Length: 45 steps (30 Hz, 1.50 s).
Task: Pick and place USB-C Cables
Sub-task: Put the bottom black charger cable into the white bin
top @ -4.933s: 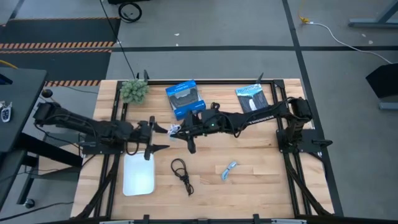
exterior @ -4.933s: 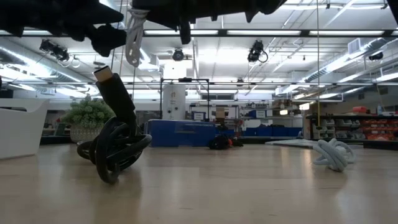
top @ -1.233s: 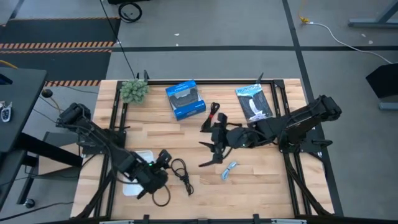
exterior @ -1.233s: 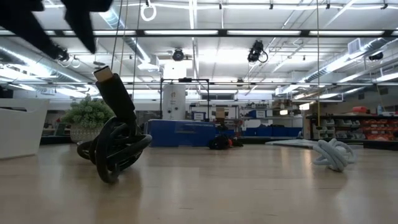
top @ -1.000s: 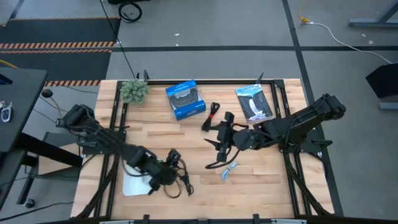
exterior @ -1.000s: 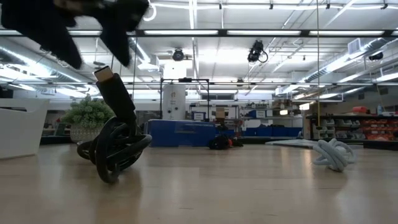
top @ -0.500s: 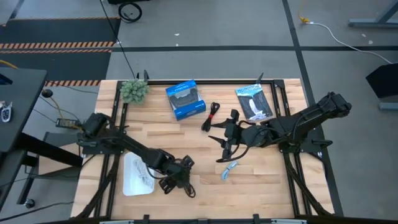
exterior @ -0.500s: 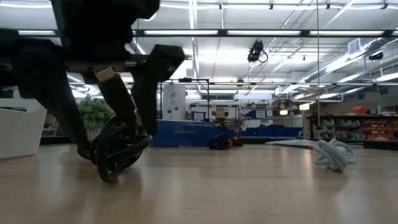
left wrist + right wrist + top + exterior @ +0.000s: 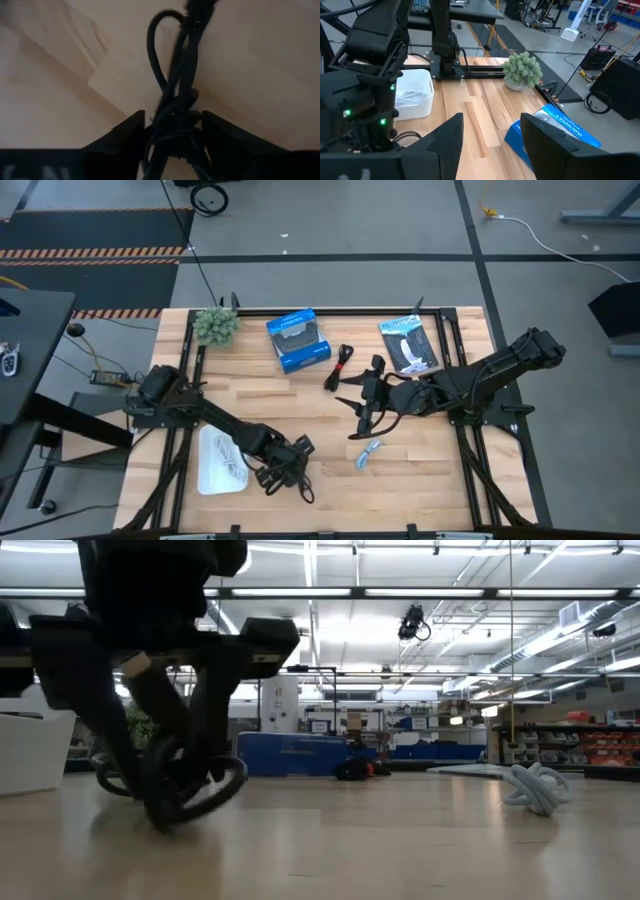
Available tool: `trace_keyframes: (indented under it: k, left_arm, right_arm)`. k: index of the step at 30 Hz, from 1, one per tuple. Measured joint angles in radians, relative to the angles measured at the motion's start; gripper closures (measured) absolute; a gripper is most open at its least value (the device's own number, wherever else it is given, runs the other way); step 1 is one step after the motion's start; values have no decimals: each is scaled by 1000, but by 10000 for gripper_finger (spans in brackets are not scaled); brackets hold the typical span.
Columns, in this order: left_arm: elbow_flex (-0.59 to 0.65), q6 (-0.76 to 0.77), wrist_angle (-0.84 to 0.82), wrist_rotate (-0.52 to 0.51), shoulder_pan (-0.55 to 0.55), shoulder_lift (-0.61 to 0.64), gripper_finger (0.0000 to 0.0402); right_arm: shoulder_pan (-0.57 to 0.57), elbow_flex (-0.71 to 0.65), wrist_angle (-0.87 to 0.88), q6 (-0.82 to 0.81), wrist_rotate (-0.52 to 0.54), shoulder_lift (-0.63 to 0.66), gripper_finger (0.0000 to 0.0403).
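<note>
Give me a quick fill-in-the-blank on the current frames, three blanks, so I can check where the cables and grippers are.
1. The left gripper has its fingers on either side of the ______ loop cable.
2. The white cable lies inside the white ______.
3. The right gripper hovers near the pale ______ cable without touching it.

Missing words: black; tray; blue

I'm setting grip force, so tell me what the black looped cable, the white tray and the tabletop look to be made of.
Black looped cable: matte rubbery or plastic jacket, bending in soft curves between the left gripper fingers.
White tray: smooth, probably plastic; even white walls with rounded corners.
Tabletop: pale wood planks with visible seams and grain, lightly glossy.
</note>
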<state>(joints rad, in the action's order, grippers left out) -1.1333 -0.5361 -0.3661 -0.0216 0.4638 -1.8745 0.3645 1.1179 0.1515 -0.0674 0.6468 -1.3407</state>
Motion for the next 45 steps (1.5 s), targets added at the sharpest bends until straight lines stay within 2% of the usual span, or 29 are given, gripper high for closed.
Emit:
trace_keyframes:
  k: [4, 8, 13, 19, 22, 27, 31, 37, 40, 45]
  left_arm:
    - [-1, 20, -24, -8, 9, 36, 269]
    - [-1, 59, -49, -62, 32, 116, 276]
    - [-2, 126, -186, -113, 86, 288, 280]
    - [-1, 415, -411, -121, 131, 487, 281]
    - [21, 536, -460, -181, 185, 570, 281]
    - [118, 653, -487, -296, 315, 660, 281]
    - [174, 642, -551, -354, 407, 677, 281]
    - [280, 542, -583, -317, 460, 676, 276]
    - [313, 550, -579, -315, 466, 672, 251]
    - [284, 490, -576, -316, 466, 631, 187]
  right_arm:
    - [0, 0, -2, 0, 0, 0, 199]
    - [0, 0, -17, 16, 0, 0, 199]
    - [0, 0, -20, 28, 0, 0, 199]
    - [0, 0, -21, 47, -28, 0, 199]
    - [0, 0, -23, 50, -44, 0, 199]
    - [0, 0, -26, 53, -47, 0, 199]
    - [-2, 0, -58, 70, -51, 0, 199]
    - [-15, 0, -76, 71, -89, 0, 199]
    - [-17, 0, -73, 67, -92, -1, 199]
    - [-15, -3, -71, 57, -92, -1, 199]
